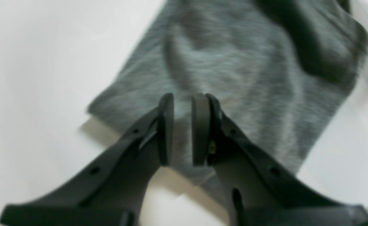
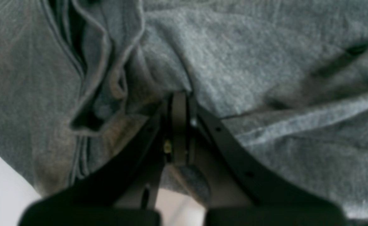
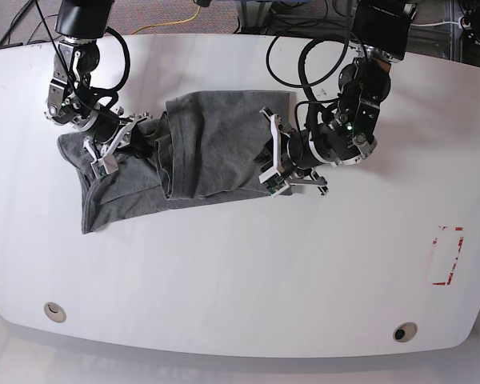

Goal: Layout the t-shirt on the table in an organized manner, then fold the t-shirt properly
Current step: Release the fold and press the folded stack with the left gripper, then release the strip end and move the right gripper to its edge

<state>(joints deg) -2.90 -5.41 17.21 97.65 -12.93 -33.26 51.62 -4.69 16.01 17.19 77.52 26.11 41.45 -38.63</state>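
Left gripper (image 1: 182, 128): the jaws stand a narrow gap apart, with no cloth between the pads. It hangs just over the edge of the t-shirt (image 1: 243, 81), at the shirt's right end in the base view.

Right gripper (image 2: 180, 125): the jaws are pressed together over the grey knit, with no bunched fold between the pads in the right wrist view. In the base view this gripper sits at the shirt's left end, where the cloth is most gathered.

T-shirt position: it lies on the far-left part of the table (image 3: 240, 280), well apart from the red tape rectangle (image 3: 448, 256) at the right and from the two cable holes along the near edge.

Task status, as judged:
- Layout: not complete. The garment is crumpled, with one layer doubled over the middle and a loose flap trailing toward the near left. Neither sleeves nor collar can be told apart.
- Folding: not begun.
- Remaining: spread the shirt flat and square, smooth the overlapping layers, then make the folds.
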